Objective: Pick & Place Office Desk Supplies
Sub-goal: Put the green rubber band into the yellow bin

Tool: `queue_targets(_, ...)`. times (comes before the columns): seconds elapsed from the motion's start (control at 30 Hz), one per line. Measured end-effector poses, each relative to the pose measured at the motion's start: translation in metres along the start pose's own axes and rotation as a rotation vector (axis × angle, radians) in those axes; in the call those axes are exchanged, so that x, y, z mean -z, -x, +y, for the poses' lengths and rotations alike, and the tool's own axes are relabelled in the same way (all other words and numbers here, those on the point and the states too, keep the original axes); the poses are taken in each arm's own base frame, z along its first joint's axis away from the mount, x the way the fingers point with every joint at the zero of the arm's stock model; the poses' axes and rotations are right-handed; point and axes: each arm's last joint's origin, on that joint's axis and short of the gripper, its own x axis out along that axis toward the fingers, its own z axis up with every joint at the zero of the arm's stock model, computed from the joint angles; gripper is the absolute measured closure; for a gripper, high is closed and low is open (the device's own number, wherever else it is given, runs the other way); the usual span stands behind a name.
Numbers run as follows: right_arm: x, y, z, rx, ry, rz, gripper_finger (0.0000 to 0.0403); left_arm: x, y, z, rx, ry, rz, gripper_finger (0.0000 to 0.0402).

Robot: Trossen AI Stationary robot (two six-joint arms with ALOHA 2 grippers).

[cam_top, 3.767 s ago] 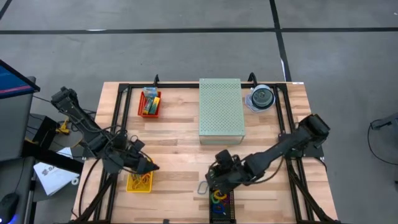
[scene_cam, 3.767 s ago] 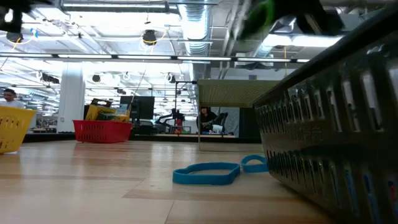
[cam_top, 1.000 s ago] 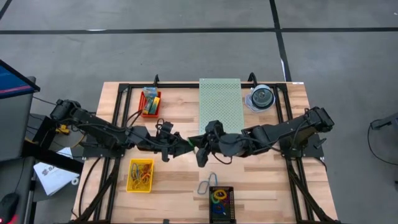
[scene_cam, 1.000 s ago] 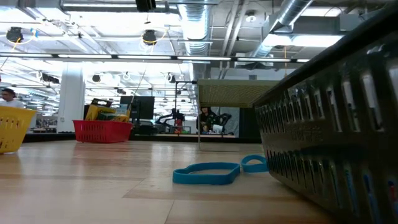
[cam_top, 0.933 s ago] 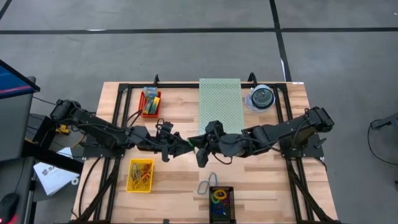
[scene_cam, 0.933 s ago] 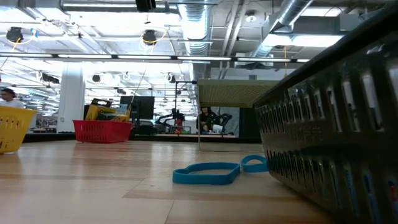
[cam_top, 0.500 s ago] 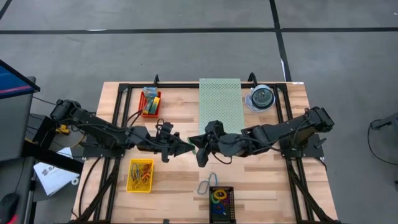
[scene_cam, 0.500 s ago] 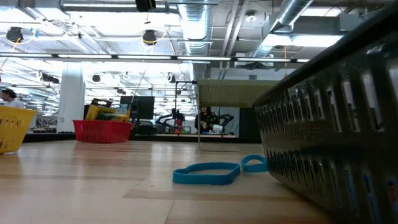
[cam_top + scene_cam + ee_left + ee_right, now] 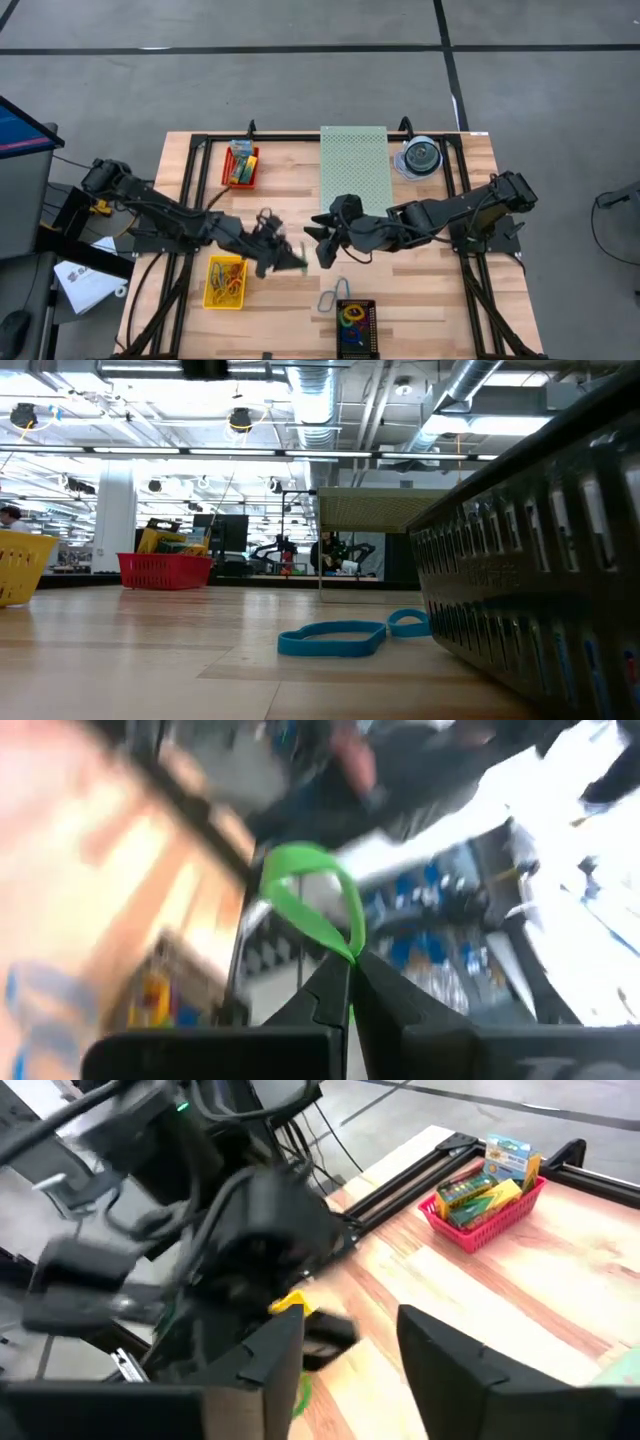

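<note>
My left gripper [image 9: 297,263] hangs over the table's middle, just right of the yellow basket [image 9: 225,282], and is shut on a green rubber band [image 9: 305,900]. My right gripper [image 9: 313,236] stands open a little farther back and to the right, with nothing between its fingers [image 9: 283,1342]. A blue band [image 9: 330,298] lies flat on the wood near the front. A black box [image 9: 354,326] at the front edge holds several coloured bands. Crayon boxes [image 9: 240,162] sit in a red basket at the far left. My left gripper pinches one end of the green band's loop [image 9: 349,956] between its two fingertips. The fingers come from the table's left. The rest of the loop sticks out beyond the tips, lifted clear of the table.
The pale green perforated box [image 9: 355,175] stands at the far middle, with the clear disc case [image 9: 421,158] to its right. In the low view the black box's wall [image 9: 530,560] fills the right side, and the blue band [image 9: 335,639] lies beside it. Black rails run along both table sides.
My left gripper has shut on the green band, which my right gripper was holding. My right gripper has opened and let it go. My left gripper has then carried the band toward the table's near edge and the yellow basket, still clear of the table.
</note>
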Motion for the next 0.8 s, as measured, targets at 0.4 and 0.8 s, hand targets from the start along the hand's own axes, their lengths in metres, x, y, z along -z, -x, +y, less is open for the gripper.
queue_targets(0.4,0.015,0.004,-0.008,0.094,-0.012,0.114,0.0216,0.078,0.058,-0.017,-0.336,0.384,0.527,0.0401)
queue_targets(0.8,0.032,0.014,-0.023,0.258,-0.016,0.241,0.0216,0.074,0.141,0.007,-0.978,0.530,0.325,0.0401)
